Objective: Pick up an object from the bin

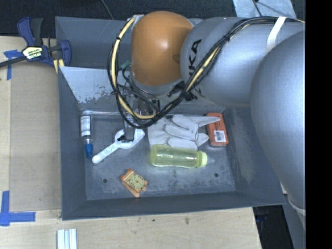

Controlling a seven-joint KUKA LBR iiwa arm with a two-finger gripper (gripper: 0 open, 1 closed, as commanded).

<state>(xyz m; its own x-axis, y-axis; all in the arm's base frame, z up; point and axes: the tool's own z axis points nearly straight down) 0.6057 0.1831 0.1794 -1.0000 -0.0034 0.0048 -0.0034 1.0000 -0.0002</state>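
Observation:
My gripper [128,130] hangs below the wrist at the bin's middle left, low over the round head of a white plastic tool [110,149]. That tool lies slanted, its handle running down and left. A crumpled white glove [179,128] lies just right of the gripper. Below the glove a yellow-green clear bottle [177,157] lies on its side. To the left, a small vial [85,134] with a white label and blue cap lies along the bin's left wall.
A red-orange box [218,130] with a label lies at the right, touching the glove. A small orange patterned packet [134,182] sits near the front wall. The arm and its cables cover the bin's back and right.

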